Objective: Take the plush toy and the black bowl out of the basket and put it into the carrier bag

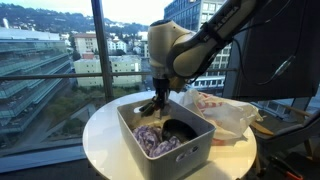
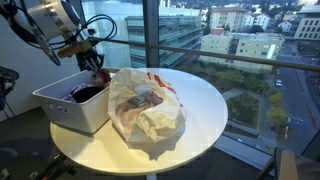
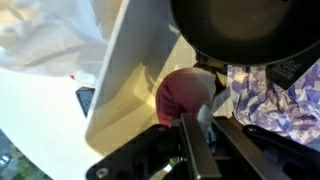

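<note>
A white basket [image 1: 128, 128] stands on a round white table, and it shows in both exterior views [image 2: 60, 108]. Inside lie a black bowl [image 1: 180, 129] and a pink-red plush toy [image 3: 180, 95]. In the wrist view the bowl [image 3: 250, 30] lies just beyond the toy, against the basket wall [image 3: 125, 80]. My gripper [image 3: 196, 118] is down at the basket's far corner [image 1: 152, 104], its fingers closed on the plush toy. In an exterior view the toy [image 2: 101, 74] shows red under the gripper [image 2: 94, 60], at rim height. The white carrier bag [image 1: 225, 112] [image 2: 145, 108] lies beside the basket.
A purple patterned cloth [image 1: 152, 141] [image 3: 275, 100] fills the basket's near part beside the bowl. The table [image 2: 205, 105] stands by a tall window. A dark monitor [image 1: 280, 45] stands behind the bag.
</note>
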You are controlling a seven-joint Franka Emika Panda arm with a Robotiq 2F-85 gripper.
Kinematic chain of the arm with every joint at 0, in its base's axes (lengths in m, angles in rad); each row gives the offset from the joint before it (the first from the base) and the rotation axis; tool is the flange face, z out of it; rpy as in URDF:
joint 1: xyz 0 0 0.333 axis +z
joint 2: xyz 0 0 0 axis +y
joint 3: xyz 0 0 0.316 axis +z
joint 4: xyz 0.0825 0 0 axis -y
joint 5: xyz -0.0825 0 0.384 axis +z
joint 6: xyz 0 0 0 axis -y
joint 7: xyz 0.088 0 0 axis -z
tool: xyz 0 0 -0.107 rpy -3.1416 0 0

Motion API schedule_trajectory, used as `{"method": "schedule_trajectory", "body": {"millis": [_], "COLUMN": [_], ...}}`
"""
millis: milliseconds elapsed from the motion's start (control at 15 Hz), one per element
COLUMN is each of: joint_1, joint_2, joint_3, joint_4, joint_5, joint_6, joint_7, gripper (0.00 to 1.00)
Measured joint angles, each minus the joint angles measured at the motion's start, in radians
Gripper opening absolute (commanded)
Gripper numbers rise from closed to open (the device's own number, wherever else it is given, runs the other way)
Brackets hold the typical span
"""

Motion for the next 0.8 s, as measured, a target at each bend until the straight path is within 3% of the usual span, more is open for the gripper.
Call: {"method": "schedule_trajectory", "body": {"millis": [533, 800], "joint_1": [-0.060, -0.134], "joint_2": [-0.447, -0.615], "joint_3": [0.073, 0.098], "joint_4": [-0.408, -0.597], "joint_5": [-0.071, 0.001], "joint_6": [0.041, 0.108], "joint_7": [0.443, 0.499], "gripper": [0.08, 0.08]}}
